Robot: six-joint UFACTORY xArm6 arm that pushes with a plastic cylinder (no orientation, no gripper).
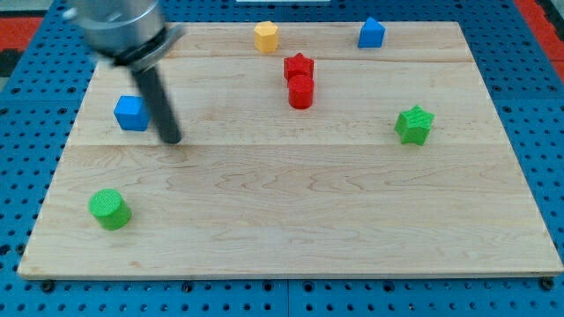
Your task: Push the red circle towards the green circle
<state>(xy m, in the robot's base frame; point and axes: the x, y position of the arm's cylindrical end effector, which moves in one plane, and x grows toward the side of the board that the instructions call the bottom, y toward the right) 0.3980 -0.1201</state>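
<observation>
The red circle [300, 92] sits on the wooden board at the view's upper middle, touching a red star [299, 66] just above it. The green circle [109, 209] is at the view's lower left. My tip [171, 138] rests on the board left of centre, just right of a blue cube [131, 113]. The tip is well left of the red circle and above and to the right of the green circle.
A yellow hexagon block [266, 36] and a blue pentagon-like block [371, 33] lie near the view's top edge. A green star [413, 124] sits at the right. The wooden board [291, 220] lies on a blue pegboard.
</observation>
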